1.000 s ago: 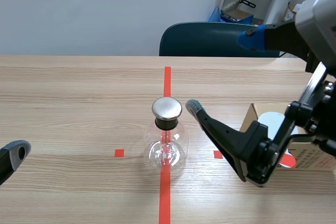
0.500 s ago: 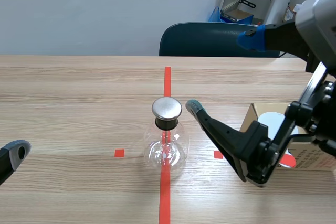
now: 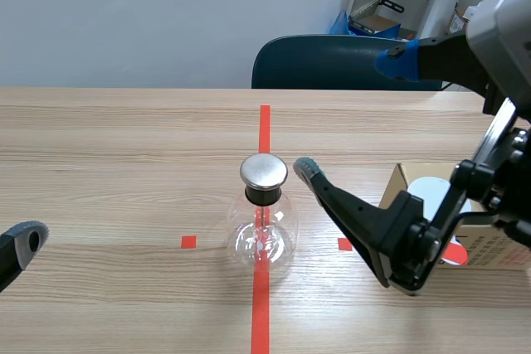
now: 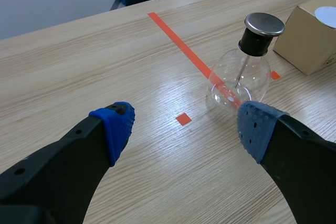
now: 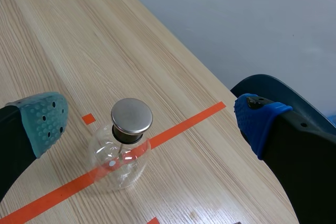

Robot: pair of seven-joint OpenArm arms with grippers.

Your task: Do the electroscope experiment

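Nearest the robot, the left fingers point(image 4: 113, 129) are seen spread wide with nothing between them, low over the near left part of the table point(image 3: 124, 163) and well apart from everything else. A little further in, a cardboard box point(image 3: 489, 242) is set on the table at the right, partly hidden by the right arm; a white round patch is seen on its top. The right fingers point(image 5: 44, 121) are likewise spread, and nothing is pinched. One grey-green pad is placed just beside the flask's cap on its right, with a thin gap showing in the scene view, and the blue pad is raised high toward the far right.

The flask point(image 3: 262, 238) – clear round glass, black collar, flat metal cap point(image 3: 264, 171) – is stood upright on the long orange-red tape line point(image 3: 265, 126) at the middle of the table, between two small tape squares. A thin rod can be made out inside the glass. Beyond the table's far edge, a dark blue chair point(image 3: 332, 64) is drawn up – behind it, a pale wall.
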